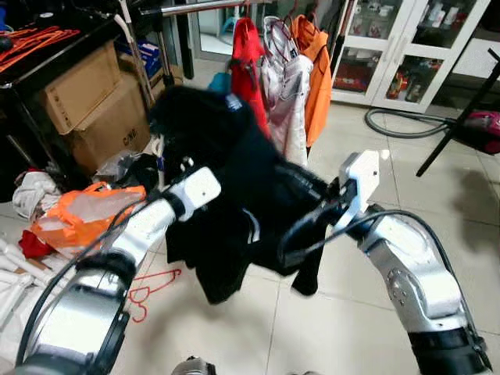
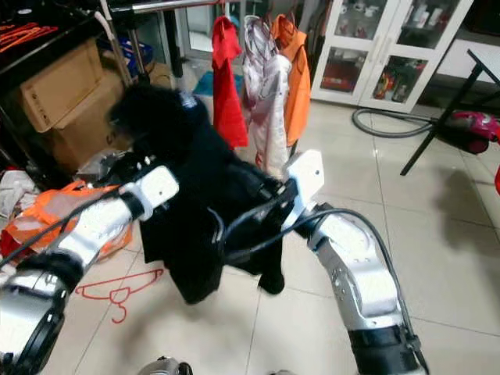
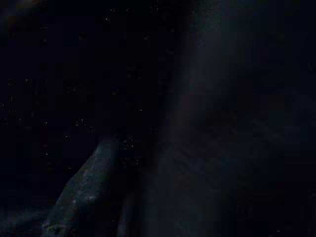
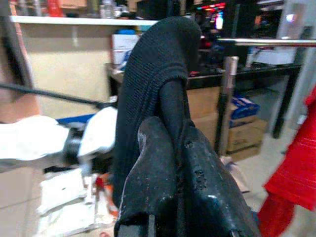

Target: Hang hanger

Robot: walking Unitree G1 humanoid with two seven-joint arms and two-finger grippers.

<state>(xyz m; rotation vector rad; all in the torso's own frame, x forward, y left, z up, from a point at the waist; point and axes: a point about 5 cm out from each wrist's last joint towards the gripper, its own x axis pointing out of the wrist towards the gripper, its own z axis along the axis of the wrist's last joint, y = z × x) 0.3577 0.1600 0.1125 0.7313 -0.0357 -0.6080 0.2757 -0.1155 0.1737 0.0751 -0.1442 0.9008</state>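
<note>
A black garment (image 1: 234,180) hangs in front of me, held up between both arms. My right gripper (image 4: 173,131) is shut on a fold of that black cloth, seen close in the right wrist view. My left arm (image 1: 148,223) reaches into the garment from the left, and its gripper end is buried in the cloth. The left wrist view is nearly black, with one dim finger (image 3: 84,197) against dark fabric. Behind the garment a metal rail (image 1: 211,6) carries a red top (image 1: 246,66), a white garment (image 1: 285,94) and an orange one (image 1: 316,74).
Cardboard boxes (image 1: 98,105) stand at the left under a dark table. An orange bag (image 1: 82,215), white hangers (image 1: 12,269) and a red hanger (image 1: 152,289) lie on the tiled floor. A white glass cabinet (image 1: 406,47), a grey hose (image 1: 398,125) and a black stand leg (image 1: 461,117) are at the right.
</note>
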